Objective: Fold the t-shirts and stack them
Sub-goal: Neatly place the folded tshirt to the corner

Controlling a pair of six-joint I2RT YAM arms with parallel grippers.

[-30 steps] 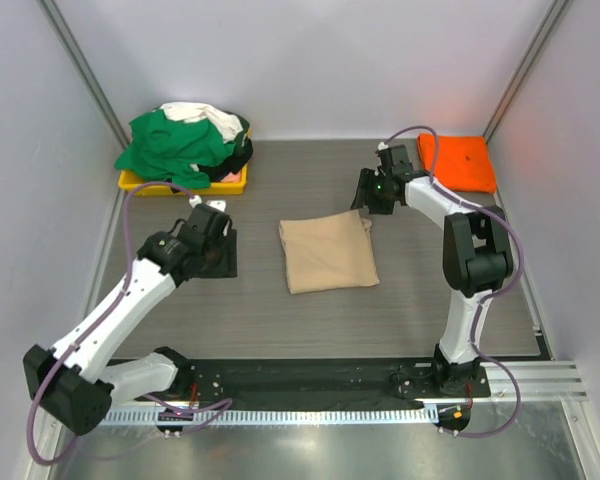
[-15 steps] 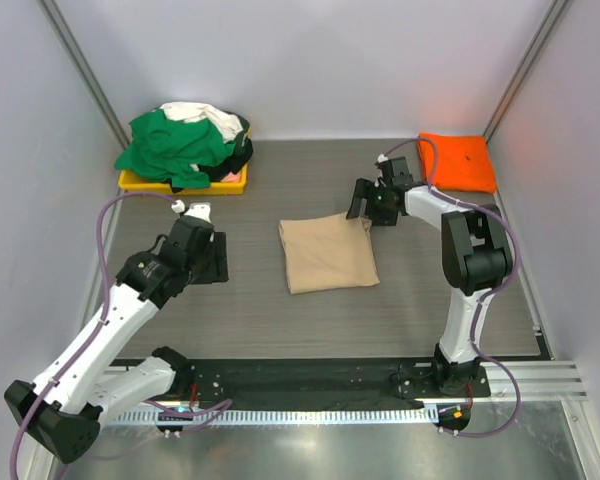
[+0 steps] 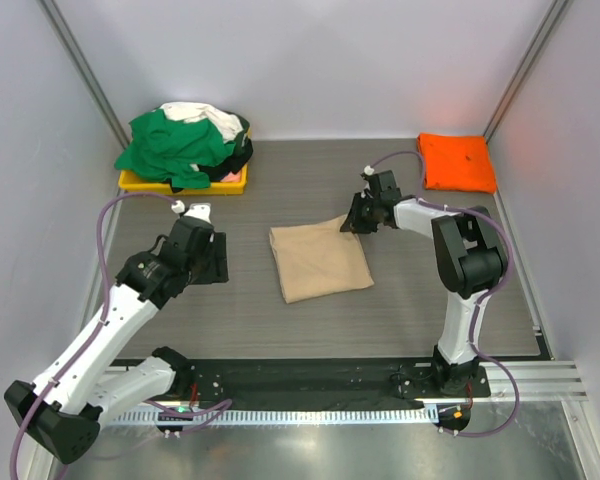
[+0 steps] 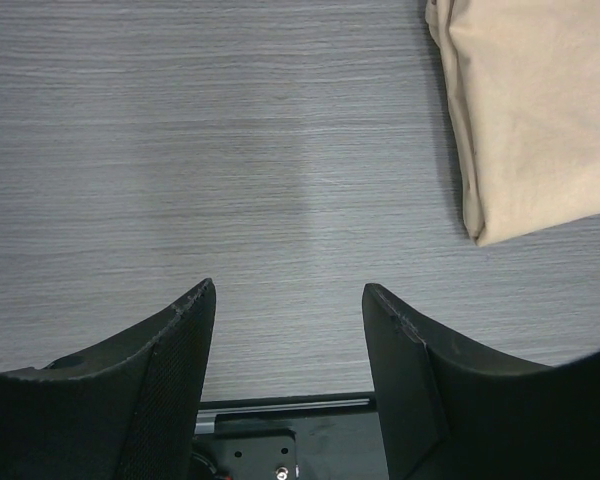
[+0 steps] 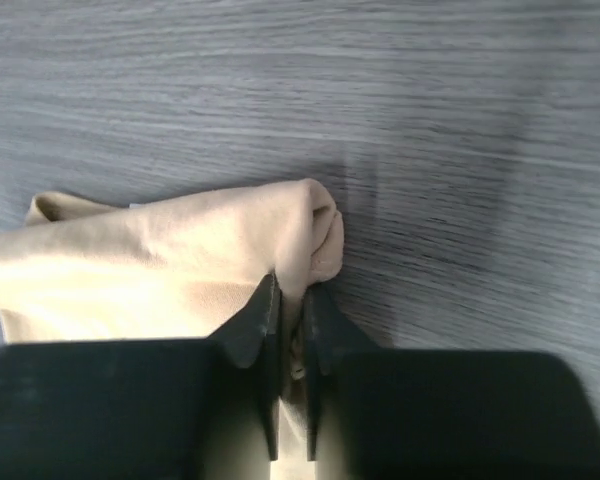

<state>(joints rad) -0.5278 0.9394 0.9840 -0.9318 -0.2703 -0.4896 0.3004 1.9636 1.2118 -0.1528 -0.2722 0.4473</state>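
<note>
- Right wrist view: the right gripper [image 5: 290, 298] is pressed together on the bunched far-right corner of the folded tan-beige cloth t-shirt [image 5: 170, 255], with cloth caught between its fingers.
- The step looks like carrying this shirt to the stack. It would go best with a firm pinch and a low lift, since a one-corner hold may let the folded layers fall open.
- The tan shirt lies mid-bench, and the folded bright orange cloth t-shirt [image 3: 458, 161] sits in the far right corner.
- The left gripper [image 4: 288, 300] is spread and empty over bare grey bench [image 4: 230, 150] towards the left edge.
- A heap of green, white and black t-shirts [image 3: 175, 145] fills the shallow yellow plastic tray [image 3: 140, 183] in the far left corner.
- Since half a second ago the tan shirt has slid slightly leftward and turned; the left arm is unchanged.
</note>
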